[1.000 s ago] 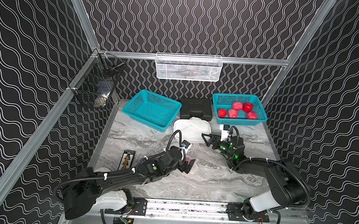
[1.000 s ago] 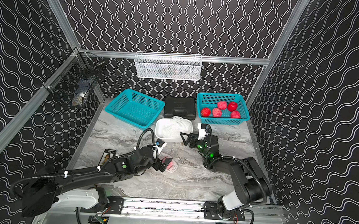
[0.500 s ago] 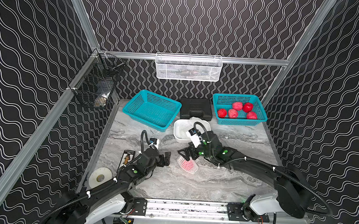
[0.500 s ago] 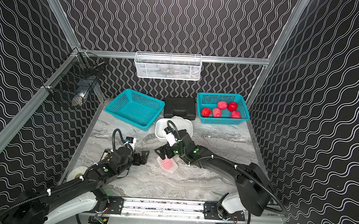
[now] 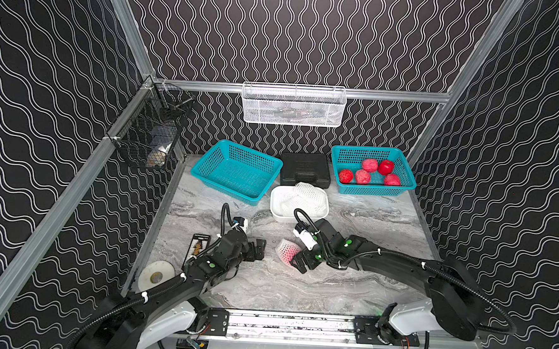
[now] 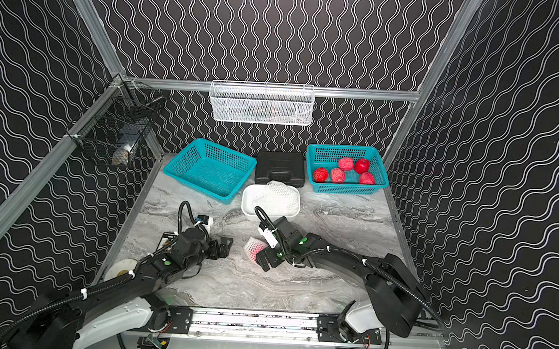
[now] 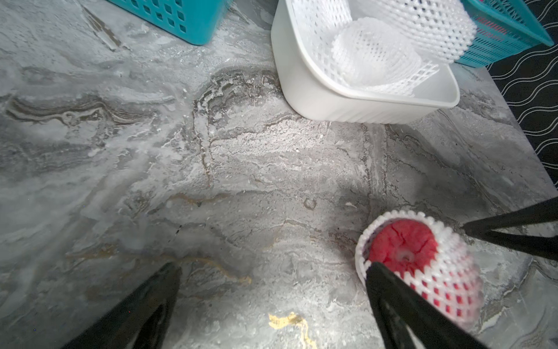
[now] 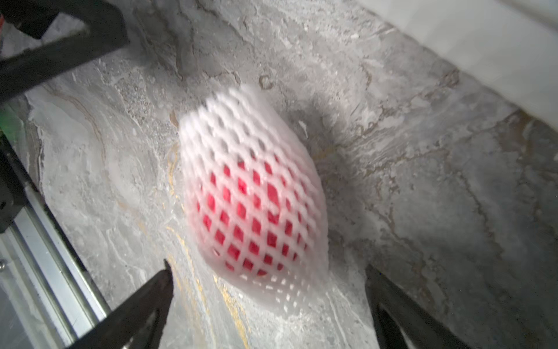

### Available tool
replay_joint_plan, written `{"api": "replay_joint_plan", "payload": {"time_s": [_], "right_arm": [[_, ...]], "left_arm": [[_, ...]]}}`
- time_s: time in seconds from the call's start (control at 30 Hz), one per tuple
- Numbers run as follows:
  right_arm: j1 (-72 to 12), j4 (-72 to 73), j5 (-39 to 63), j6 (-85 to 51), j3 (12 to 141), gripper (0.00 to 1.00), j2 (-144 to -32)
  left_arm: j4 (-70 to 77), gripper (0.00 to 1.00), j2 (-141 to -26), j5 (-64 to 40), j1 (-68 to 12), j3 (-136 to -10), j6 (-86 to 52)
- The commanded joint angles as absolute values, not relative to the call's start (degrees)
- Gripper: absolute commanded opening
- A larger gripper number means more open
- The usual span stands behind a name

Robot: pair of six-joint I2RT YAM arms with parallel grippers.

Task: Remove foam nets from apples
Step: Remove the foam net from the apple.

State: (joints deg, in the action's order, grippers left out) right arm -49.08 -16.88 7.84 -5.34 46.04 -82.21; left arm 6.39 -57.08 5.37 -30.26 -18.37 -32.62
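Both arms reach low across the grey marble tabletop (image 5: 298,291). At centre, a white foam mesh net (image 8: 250,157) sleeves a round red apple (image 7: 401,241), blurred in the right wrist view. The right gripper (image 5: 300,258), jaws wide, hides its 4 o'clock end. The left gripper (image 5: 256,248), equally wide, sits apart at 9 o'clock.

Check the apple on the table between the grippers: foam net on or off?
On. The foam net wraps the apple, red showing through its holes; one end is open.

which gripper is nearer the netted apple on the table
Right. The right gripper straddles the end of the netted apple, jaws open; the left gripper sits apart from it.
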Motion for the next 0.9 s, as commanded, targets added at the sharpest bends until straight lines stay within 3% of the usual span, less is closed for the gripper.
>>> {"api": "replay_joint_plan", "payload": {"time_s": [0.0,0.4,0.53,0.63,0.87], "right_arm": [[-49.1,-16.6,10.3,-4.8,45.8,1.00,-82.2],[-49.3,-22.9,14.1,-2.5,53.1,1.00,-93.5],[-49.6,-22.1,13.7,-2.1,53.6,0.94,-95.7],[-49.6,-21.8,12.3,-2.5,53.8,0.82,-96.2],[-49.7,-22.1,10.3,-2.4,53.5,0.44,-92.9]], "left_arm": [[9.1,0.99,-57.9,3.7,-30.2,-18.7,-32.1],[10.0,1.00,-59.0,2.2,-30.1,-19.3,-31.2],[9.5,0.99,-58.8,2.1,-30.1,-19.5,-31.0],[8.7,0.99,-58.2,2.6,-30.1,-19.6,-30.5],[9.3,0.99,-59.1,2.7,-30.1,-19.8,-30.3]]}}
